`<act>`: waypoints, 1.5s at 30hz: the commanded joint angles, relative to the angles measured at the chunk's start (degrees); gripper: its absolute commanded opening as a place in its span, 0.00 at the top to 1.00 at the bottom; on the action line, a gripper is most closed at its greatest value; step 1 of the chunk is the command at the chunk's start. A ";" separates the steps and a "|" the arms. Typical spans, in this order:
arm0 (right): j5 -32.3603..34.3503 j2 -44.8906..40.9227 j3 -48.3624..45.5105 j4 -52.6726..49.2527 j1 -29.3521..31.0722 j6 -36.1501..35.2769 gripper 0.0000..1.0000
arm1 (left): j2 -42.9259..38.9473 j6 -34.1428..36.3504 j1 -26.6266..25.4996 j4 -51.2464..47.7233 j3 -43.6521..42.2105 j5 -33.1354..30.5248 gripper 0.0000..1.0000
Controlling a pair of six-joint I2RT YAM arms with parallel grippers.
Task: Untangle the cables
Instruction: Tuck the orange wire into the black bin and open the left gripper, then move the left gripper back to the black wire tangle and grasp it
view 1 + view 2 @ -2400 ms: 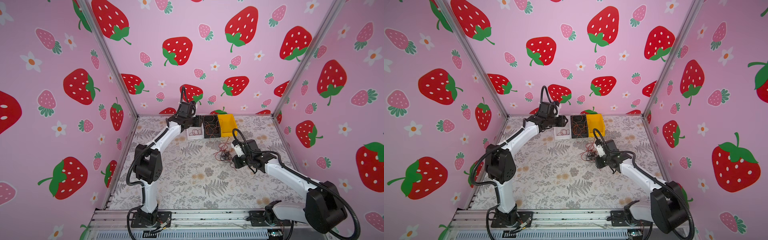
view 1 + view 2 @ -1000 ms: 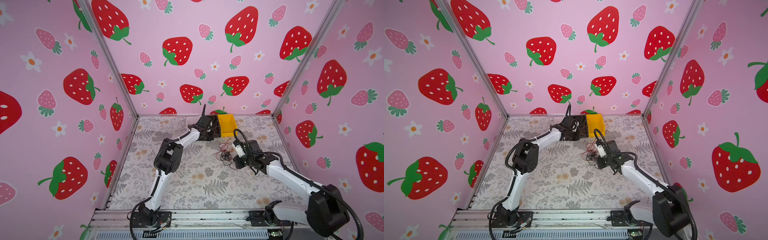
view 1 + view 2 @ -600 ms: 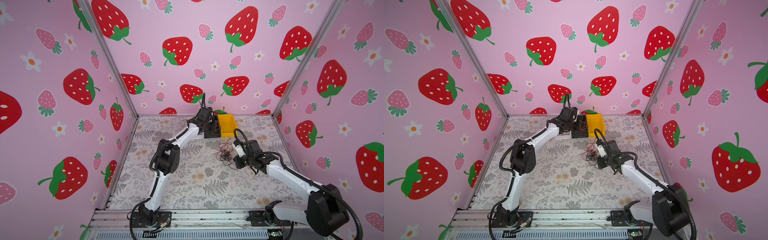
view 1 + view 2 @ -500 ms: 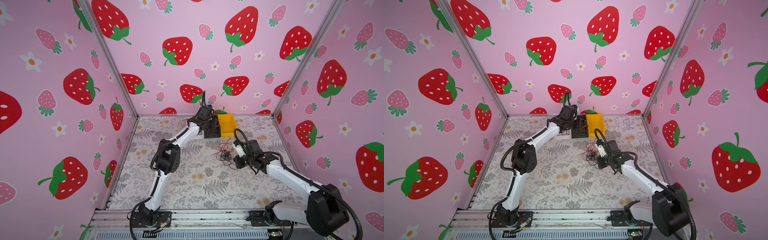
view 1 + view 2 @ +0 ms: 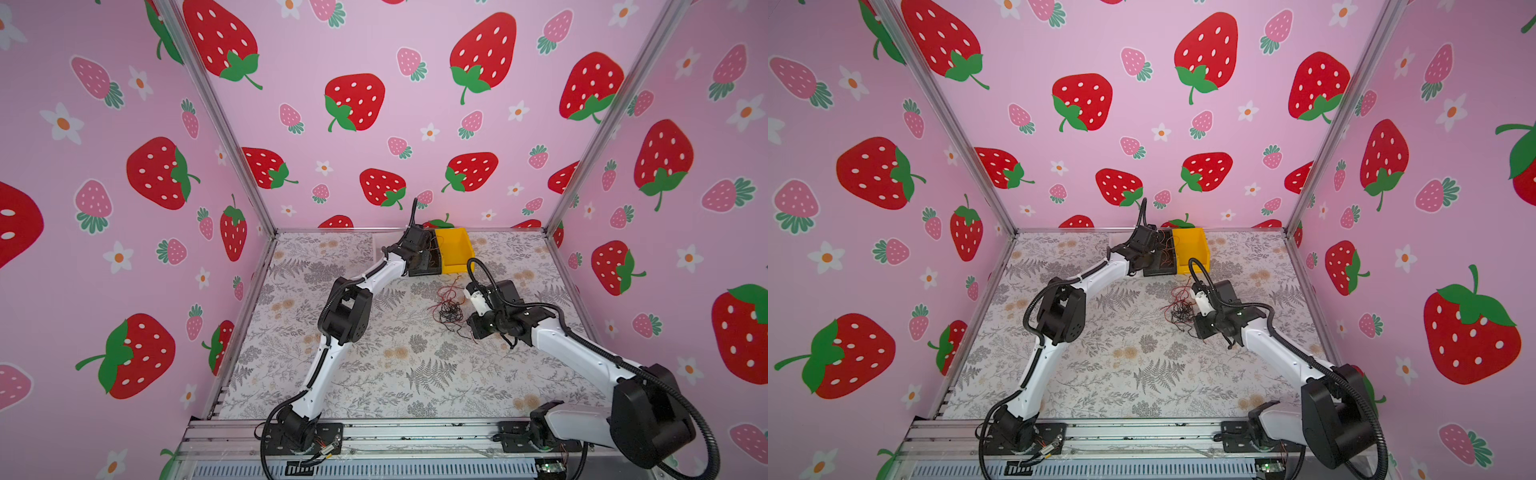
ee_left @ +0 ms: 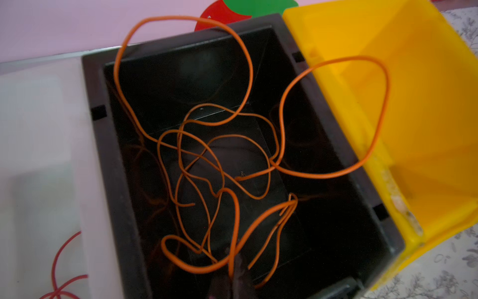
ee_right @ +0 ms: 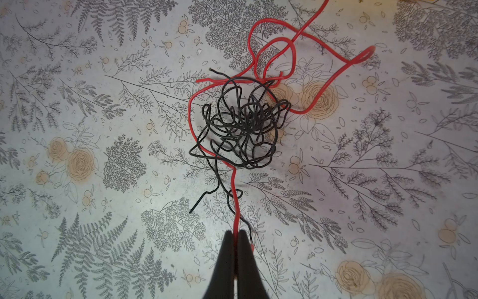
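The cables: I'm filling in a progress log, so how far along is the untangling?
Done: thin orange wires lie separated in the black plastic bin. In hand: the left gripper is shut on one of them; the right gripper pinches the thin red wire leading from the heap. Remaining: the knotted ball of thin black wire, red looped through it, on the floral mat.
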 commanded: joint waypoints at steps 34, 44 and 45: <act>-1.19 -2.89 3.03 1.13 -0.58 -1.61 1.00 | -21.65 3.72 1.53 1.53 -16.54 27.81 0.37; -0.19 -3.12 2.83 -1.71 -0.54 -1.41 1.00 | -25.69 7.49 1.01 -2.67 -28.27 40.71 0.40; -0.04 -2.95 2.62 -2.28 -0.56 -0.88 1.00 | -24.91 7.57 0.41 -3.08 -27.61 40.90 0.40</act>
